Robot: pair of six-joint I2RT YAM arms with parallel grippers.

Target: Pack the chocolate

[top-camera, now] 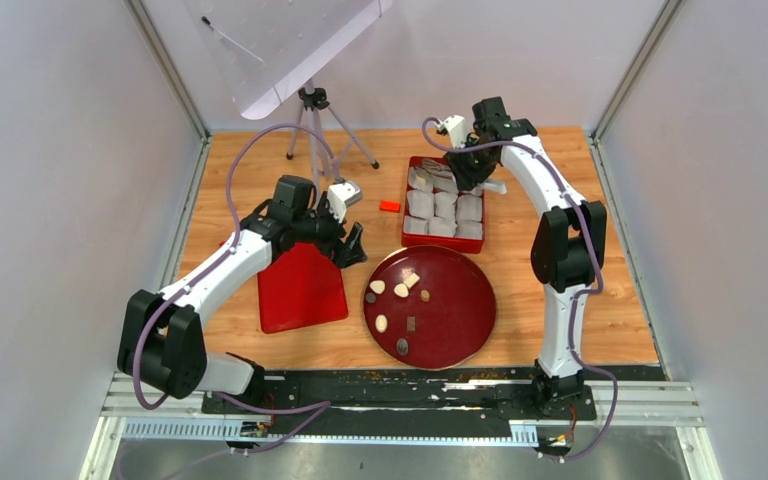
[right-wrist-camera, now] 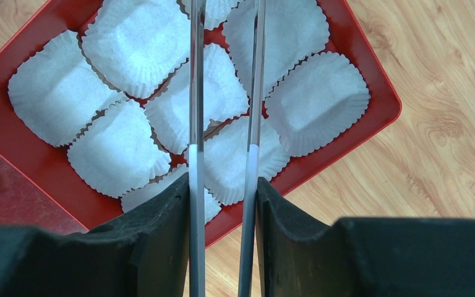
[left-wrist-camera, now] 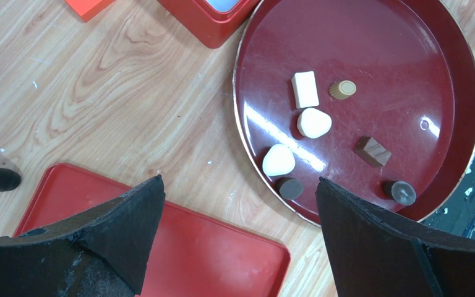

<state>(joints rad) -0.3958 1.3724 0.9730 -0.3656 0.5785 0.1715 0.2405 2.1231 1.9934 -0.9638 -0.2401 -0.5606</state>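
Observation:
The chocolate lies as several small pieces on a round dark-red plate (top-camera: 480, 330): cream-white ones (left-wrist-camera: 313, 123) (left-wrist-camera: 278, 161), a brown square (left-wrist-camera: 372, 151) and dark rounds (left-wrist-camera: 290, 188). My left gripper (left-wrist-camera: 240, 180) hangs open and empty above the plate's left rim and the red lid (left-wrist-camera: 179, 247), touching nothing. My right gripper (right-wrist-camera: 222, 182) is over the red box (right-wrist-camera: 371, 117), shut on metal tweezers (right-wrist-camera: 196, 93). Their two blades reach out over the white paper cups (right-wrist-camera: 130, 37), and their tips pass out of the top of the right wrist view.
A small orange-red block (top-camera: 390, 206) lies left of the box. A tripod (top-camera: 312, 120) carrying a clear panel stands at the back left. The flat red lid (top-camera: 302, 288) lies left of the plate. Grey walls close in both sides.

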